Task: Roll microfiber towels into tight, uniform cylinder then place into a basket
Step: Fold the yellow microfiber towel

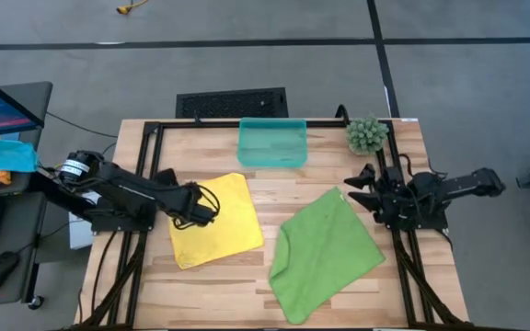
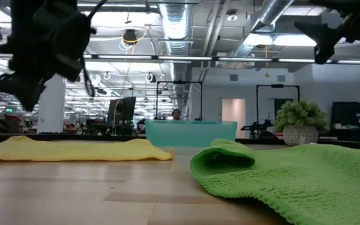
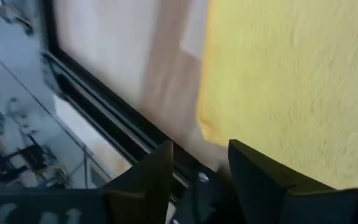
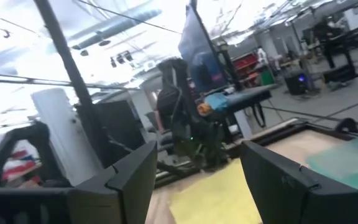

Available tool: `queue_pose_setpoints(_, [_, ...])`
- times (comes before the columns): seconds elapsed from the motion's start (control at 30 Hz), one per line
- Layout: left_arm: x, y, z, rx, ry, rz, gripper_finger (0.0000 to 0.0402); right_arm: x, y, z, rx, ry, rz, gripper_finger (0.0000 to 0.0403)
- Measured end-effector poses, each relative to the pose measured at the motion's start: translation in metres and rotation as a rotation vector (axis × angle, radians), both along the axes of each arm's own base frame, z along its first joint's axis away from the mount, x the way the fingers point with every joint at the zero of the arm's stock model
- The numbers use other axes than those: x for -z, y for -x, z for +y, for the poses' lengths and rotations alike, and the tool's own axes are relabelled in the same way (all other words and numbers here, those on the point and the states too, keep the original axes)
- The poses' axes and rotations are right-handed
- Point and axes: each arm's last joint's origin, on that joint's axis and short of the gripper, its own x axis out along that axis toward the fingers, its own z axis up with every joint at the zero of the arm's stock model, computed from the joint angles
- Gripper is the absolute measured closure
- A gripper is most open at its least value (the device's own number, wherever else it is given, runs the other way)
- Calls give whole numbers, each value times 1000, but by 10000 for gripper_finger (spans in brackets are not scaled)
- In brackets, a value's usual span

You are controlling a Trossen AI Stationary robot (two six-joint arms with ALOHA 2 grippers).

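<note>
On the worktop (image 1: pixel 219 285) the yellow towel (image 1: pixel 219 221) lies flat, left gripper (image 1: pixel 212 210) above its left edge, fingers (image 3: pixel 257 174) slightly apart and empty. Beside it lies the green towel (image 1: pixel 325 253), one corner folded over. Behind both sits the basket (image 1: pixel 272 142). Right gripper (image 1: pixel 355 188) hovers by the green towel, fingers (image 4: pixel 278 177) wide, empty

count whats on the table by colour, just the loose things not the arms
yellow: 1, the yellow towel
lime green: 1, the green towel
teal: 1, the basket
green and pale: 1, the small potted plant
total: 4
</note>
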Motion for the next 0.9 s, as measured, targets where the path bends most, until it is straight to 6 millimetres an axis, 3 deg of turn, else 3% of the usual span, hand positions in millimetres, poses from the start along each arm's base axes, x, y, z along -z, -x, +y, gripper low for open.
queue_pose_setpoints(0.13, [-10, -22, -4, 79, 43, -140, 256, -7, -3, 3, -16, 2, -61, 148])
queue_pose_setpoints(0.43, [6, -72, -23, 379, 402, -613, 273, -12, -14, 11, -23, 97, -113, 148])
queue_pose_setpoints(0.7, [13, -76, -22, 461, 355, -685, 281, -22, -22, 18, -21, 213, -140, 148])
queue_pose_setpoints(0.9, [25, -74, -23, 510, 469, -734, 281, -31, -40, 26, -43, 244, -49, 148])
